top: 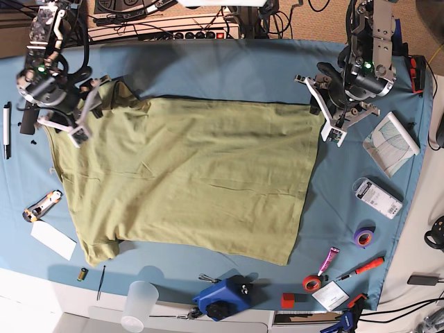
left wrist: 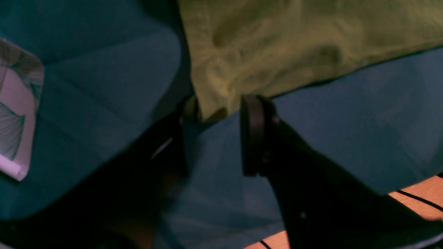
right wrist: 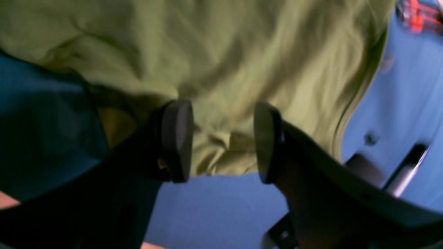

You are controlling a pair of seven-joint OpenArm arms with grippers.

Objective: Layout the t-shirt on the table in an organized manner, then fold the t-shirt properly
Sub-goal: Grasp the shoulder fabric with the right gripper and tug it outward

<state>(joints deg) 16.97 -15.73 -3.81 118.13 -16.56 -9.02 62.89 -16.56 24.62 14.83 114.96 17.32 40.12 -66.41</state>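
Olive-green t-shirt (top: 187, 177) lies spread over the middle of the table (top: 229, 69), on the teal-blue cloth, long axis running across the base view; body mostly flat with shallow wrinkles, lower edge slanting toward the near side. One far corner sits at the left gripper (top: 325, 111), on the right of the base view; the opposite far end, bunched and slightly raised around a sleeve, sits at the right gripper (top: 83, 114). Left wrist view: left gripper (left wrist: 221, 114) has its two dark pads set apart, with the tip of a shirt corner (left wrist: 213, 110) between them, close against one pad; gap shows beside the other pad, so whether the cloth is pinched cannot be told. Right wrist view: right gripper (right wrist: 223, 140) stands with jaws wide apart, a crumpled fold of the t-shirt (right wrist: 221, 69) lying between the pads without being squeezed; released, blue cloth visible below the fold. Around the table edges: a patterned card (top: 392, 142) just beside the left arm, a clear plastic case (top: 377, 197), purple tape roll (top: 363, 236), red tape roll (top: 311, 282), red-handled screwdriver (top: 361, 268), blue tool (top: 223, 297) at the near edge, a translucent cup (top: 139, 302), a black marker (top: 7, 130) at the far left.
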